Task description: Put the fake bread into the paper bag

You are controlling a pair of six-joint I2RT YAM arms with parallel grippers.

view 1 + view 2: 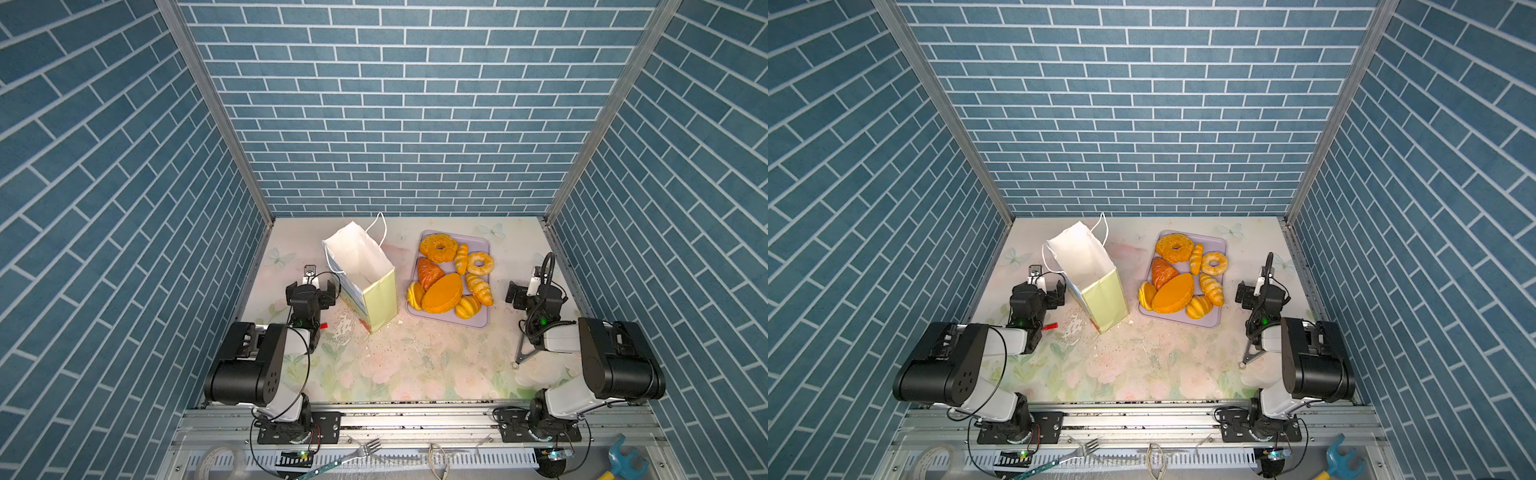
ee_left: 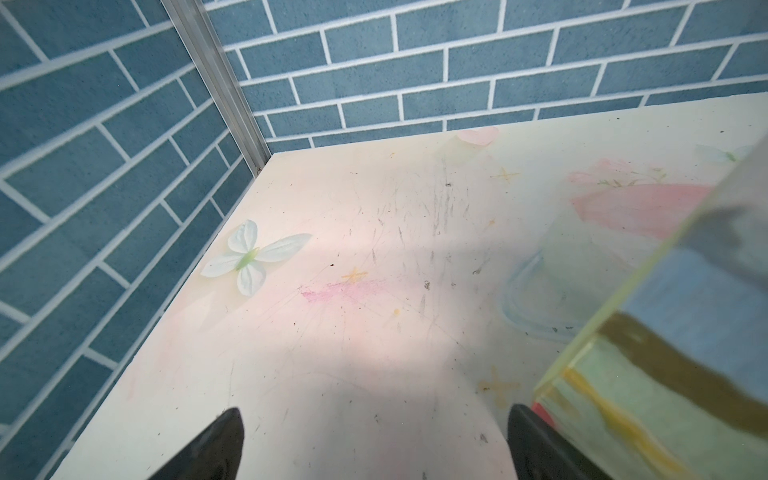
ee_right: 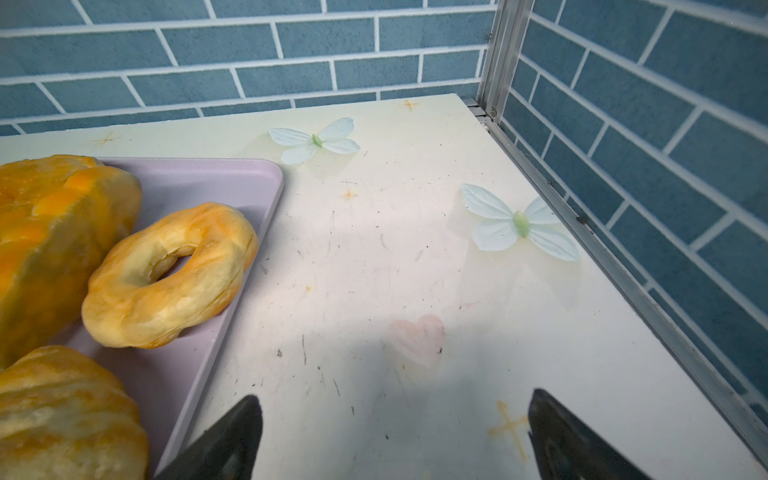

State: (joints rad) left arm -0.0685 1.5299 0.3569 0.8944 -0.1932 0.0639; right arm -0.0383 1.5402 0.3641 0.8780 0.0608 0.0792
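Pile of fake bread (image 1: 451,278) on the lilac tray (image 1: 478,322), paper bag (image 1: 365,270) upright beside it.
The right end effector (image 1: 534,291) hovers over bare surface (image 1: 415,365) just right of the tray, jaws wide apart and empty, the pale ring doughnut (image 3: 166,274) close by. The left end effector (image 1: 311,291), also spread and empty, sits just left of the bag's printed face; I cannot tell whether it touches.
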